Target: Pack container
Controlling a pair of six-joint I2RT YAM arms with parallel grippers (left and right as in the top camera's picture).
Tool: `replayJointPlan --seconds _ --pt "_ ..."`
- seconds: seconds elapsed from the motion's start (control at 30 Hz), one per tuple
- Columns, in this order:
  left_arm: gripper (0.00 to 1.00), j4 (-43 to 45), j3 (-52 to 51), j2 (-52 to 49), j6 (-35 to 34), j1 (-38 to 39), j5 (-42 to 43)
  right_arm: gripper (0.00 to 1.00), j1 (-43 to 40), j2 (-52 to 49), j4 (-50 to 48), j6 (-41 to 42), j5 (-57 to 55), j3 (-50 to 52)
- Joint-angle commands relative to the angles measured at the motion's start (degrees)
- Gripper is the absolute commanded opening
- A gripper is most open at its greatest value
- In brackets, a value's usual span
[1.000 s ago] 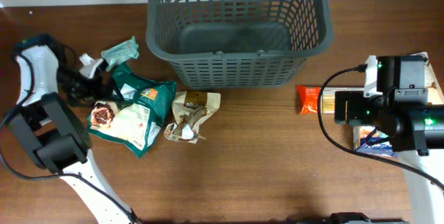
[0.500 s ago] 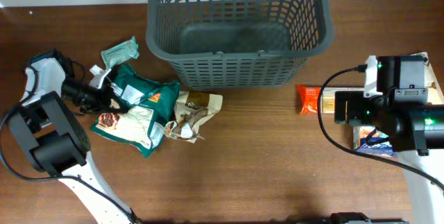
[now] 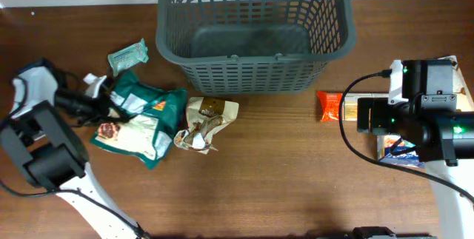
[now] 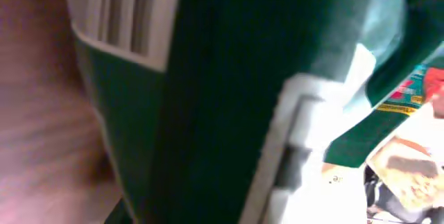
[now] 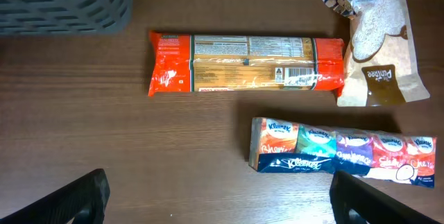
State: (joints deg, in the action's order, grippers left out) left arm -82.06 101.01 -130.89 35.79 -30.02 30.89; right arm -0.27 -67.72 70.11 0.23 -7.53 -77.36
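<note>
The container [image 3: 252,72], a large dark grey lattice basket, stands empty at the back centre of the table. Left of it lies a dark green food packet [image 3: 148,100] with a white label [image 3: 133,134]. My left gripper [image 3: 104,100] is at the dark green packet's left edge and shut on it. In the left wrist view that packet [image 4: 222,78] fills the frame, blurred and very close, and hides the fingers. My right gripper [image 5: 222,210] hangs open over an orange pasta packet [image 5: 246,63].
A small teal sachet [image 3: 127,54] lies behind the green packet and a beige pouch [image 3: 205,120] to its right. On the right side are a multicoloured tissue pack [image 5: 340,151] and a brown-and-white pouch [image 5: 378,44].
My left gripper reached in to the dark green packet, shut on its edge and drew back left, dragging the packet slightly. The right arm has not moved.
</note>
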Motion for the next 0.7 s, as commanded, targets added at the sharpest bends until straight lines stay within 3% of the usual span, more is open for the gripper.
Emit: replayJointPlan --seconds 0.0,0.33,0.67 --pt "0.02 -2.93 5.88 -0.24 0.26 -3.13 4.76 0.99 0.26 0.07 0.09 0.74 -0.87 -0.83" --pt "0.02 -13.88 26.60 0.04 0.22 -1.97 8.90 0.99 0.26 0.07 0.02 0.74 -0.87 -0.83" --pt "0.02 -14.62 47.21 1.18 -8.81 -0.74 20.33 0.99 0.26 0.07 0.17 0.74 -0.87 -0.83"
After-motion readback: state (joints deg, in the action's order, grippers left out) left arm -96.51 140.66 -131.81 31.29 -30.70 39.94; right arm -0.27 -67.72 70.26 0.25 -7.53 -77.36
